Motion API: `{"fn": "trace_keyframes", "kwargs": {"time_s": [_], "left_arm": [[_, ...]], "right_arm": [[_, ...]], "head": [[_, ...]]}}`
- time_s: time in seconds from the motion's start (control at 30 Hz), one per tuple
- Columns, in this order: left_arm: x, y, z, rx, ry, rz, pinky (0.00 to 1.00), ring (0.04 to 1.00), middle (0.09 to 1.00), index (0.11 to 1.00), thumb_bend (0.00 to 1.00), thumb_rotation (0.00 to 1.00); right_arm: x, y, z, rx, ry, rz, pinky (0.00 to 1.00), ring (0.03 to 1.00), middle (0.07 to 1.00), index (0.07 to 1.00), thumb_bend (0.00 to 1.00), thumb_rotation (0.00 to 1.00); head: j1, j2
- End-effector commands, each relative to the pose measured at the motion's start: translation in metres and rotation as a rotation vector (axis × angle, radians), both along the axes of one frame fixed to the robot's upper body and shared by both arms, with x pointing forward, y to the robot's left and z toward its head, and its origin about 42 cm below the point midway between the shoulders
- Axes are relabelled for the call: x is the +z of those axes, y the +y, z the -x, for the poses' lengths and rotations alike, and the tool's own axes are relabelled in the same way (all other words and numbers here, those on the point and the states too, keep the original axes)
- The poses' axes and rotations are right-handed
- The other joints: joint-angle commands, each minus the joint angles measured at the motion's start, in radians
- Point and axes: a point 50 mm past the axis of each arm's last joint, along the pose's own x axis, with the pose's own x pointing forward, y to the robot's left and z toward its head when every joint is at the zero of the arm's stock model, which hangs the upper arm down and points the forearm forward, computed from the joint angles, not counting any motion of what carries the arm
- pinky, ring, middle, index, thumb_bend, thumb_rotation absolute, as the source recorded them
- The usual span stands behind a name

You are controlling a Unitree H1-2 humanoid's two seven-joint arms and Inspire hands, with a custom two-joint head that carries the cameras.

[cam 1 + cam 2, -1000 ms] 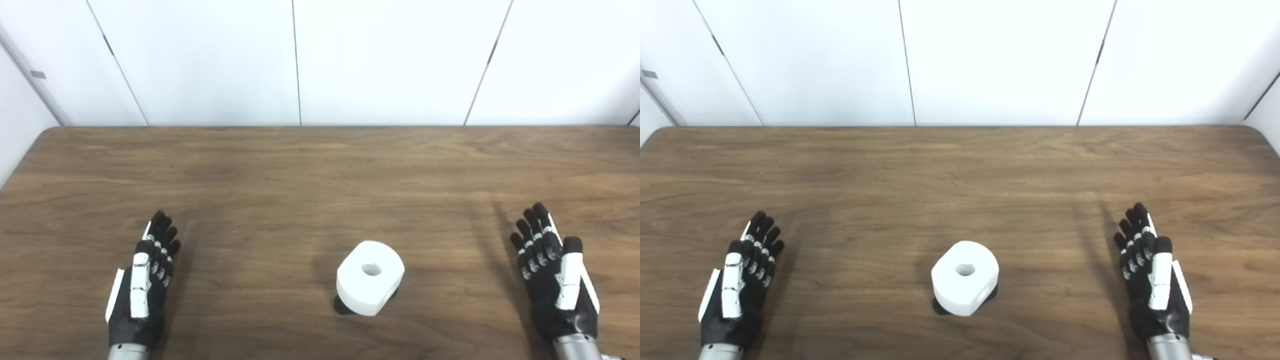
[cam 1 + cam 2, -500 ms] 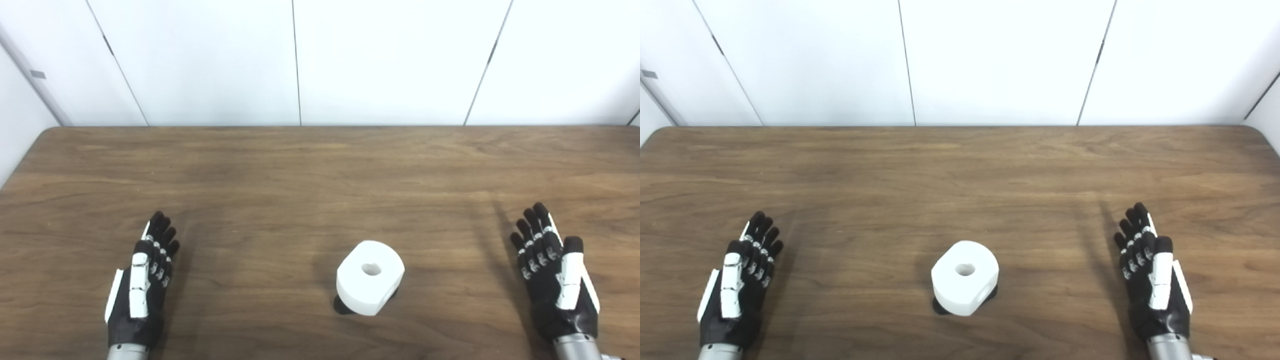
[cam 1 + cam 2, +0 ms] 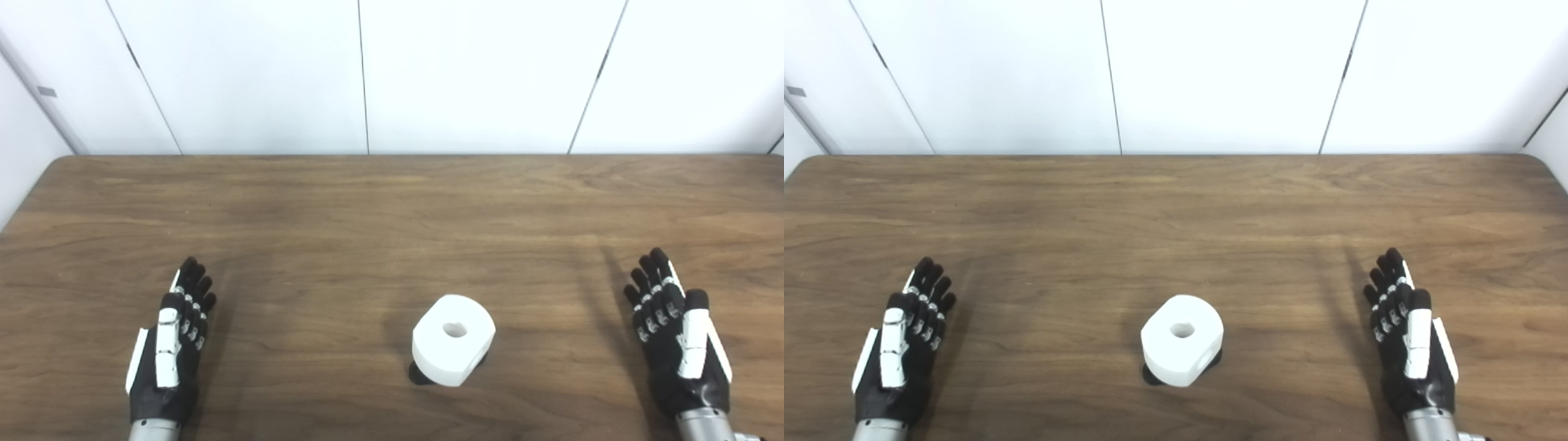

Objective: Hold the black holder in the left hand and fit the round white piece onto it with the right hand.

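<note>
Our left hand (image 3: 164, 361) and right hand (image 3: 680, 343) hover above the table (image 3: 343, 214), fingers straight and side by side, holding nothing, each well apart from the work. Between them, near our edge, the white piece (image 3: 453, 339) sits over the holder (image 3: 418, 375), of which only a dark sliver shows beneath. We judge the piece light, rigid and smooth, so somewhat slippery; its curved sides offer the best purchase for thumb against fingers. The holder looks small and low, so we would pinch its rim, though its shape is mostly hidden
</note>
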Motion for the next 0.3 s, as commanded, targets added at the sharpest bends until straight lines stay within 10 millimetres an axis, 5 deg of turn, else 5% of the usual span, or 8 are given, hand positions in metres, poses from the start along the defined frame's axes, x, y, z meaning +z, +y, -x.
{"fn": "trace_keyframes", "kwargs": {"time_s": [0.0,0.27], "left_arm": [[0.0017,0.0004,-0.0032,0.0,-0.03,0.001,1.0,1.0,1.0,1.0,0.51,1.0],[0.0016,-0.001,-0.0059,0.006,-0.034,-0.005,1.0,1.0,1.0,1.0,0.51,1.0]], "right_arm": [[-0.0169,0.0072,0.0042,-0.018,0.03,-0.036,1.0,1.0,1.0,0.994,0.58,1.0],[-0.0177,0.0076,0.0021,-0.007,0.04,-0.035,1.0,1.0,1.0,0.99,0.6,1.0]], "head": [[0.001,-0.003],[0.0,-0.013]]}}
